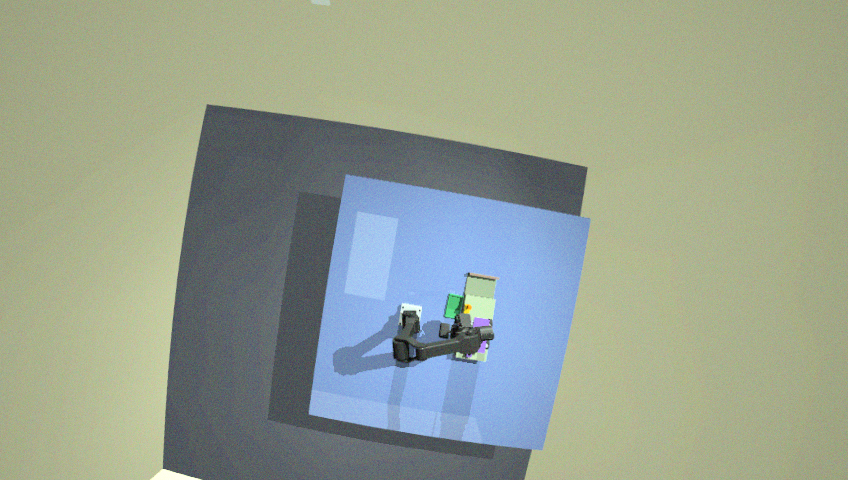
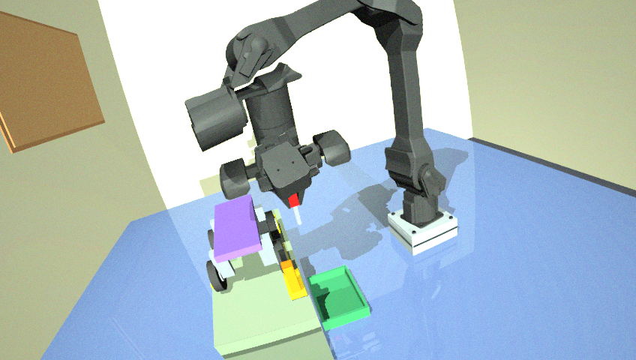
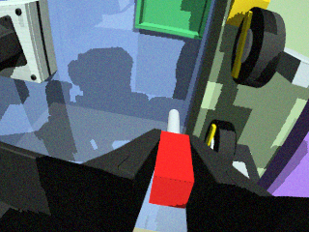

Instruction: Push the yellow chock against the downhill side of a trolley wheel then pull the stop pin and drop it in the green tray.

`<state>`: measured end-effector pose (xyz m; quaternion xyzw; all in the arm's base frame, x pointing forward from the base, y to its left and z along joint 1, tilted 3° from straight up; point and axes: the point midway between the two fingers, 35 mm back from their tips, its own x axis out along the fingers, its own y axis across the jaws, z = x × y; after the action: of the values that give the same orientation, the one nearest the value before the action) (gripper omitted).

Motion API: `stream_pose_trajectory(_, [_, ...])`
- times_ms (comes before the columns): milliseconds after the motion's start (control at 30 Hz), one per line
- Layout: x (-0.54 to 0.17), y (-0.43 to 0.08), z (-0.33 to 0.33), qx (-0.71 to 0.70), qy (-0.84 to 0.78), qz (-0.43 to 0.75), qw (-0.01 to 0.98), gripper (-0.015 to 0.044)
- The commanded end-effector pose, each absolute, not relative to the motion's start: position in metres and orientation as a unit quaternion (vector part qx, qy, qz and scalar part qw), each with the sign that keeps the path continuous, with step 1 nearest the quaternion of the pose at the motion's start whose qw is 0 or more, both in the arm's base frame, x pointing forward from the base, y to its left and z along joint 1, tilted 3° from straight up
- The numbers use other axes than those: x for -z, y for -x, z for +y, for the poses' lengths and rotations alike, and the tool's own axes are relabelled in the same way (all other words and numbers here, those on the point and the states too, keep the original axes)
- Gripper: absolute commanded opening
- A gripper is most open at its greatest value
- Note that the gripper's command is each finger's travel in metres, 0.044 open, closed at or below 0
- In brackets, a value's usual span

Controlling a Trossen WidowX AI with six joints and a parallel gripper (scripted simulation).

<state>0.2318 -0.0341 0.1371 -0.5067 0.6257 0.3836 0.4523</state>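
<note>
My gripper point(image 2: 294, 201) point(image 3: 173, 139) is shut on the stop pin by its red head; the white shaft points down, free in the air, beside the ramp's tray-side edge and above its surface. The trolley with the purple top point(image 2: 236, 229) point(image 3: 294, 169) stands on the ramp point(image 2: 263, 307) point(image 1: 479, 306), close beside the gripper. The yellow chock point(image 2: 294, 283) point(image 3: 241, 10) point(image 1: 467, 308) with its orange handle sits at the downhill side of the tray-side wheel; whether it touches is hard to tell. The green tray point(image 2: 365, 310) point(image 1: 446, 314) point(image 3: 169, 32) lies beside the ramp and holds nothing visible.
The white arm base point(image 2: 424, 243) point(image 3: 36, 43) stands on the blue table point(image 2: 513, 267) point(image 1: 505, 249) beyond the tray. A low brown stop bar point(image 1: 482, 276) crosses the ramp's downhill end. The trolley's wheels are close to my fingers in the wrist view.
</note>
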Motion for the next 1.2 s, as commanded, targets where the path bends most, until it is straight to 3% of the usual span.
stream_pose_trajectory(0, [-0.135,-0.234,-0.019,-0.384,0.504,0.626,0.455,0.0])
stream_pose_trajectory(700, [-0.123,-0.243,0.046,-0.388,0.504,0.623,0.456,0.0])
stream_pose_trajectory(1167, [-0.124,-0.242,0.043,-0.513,0.579,0.51,0.376,0.0])
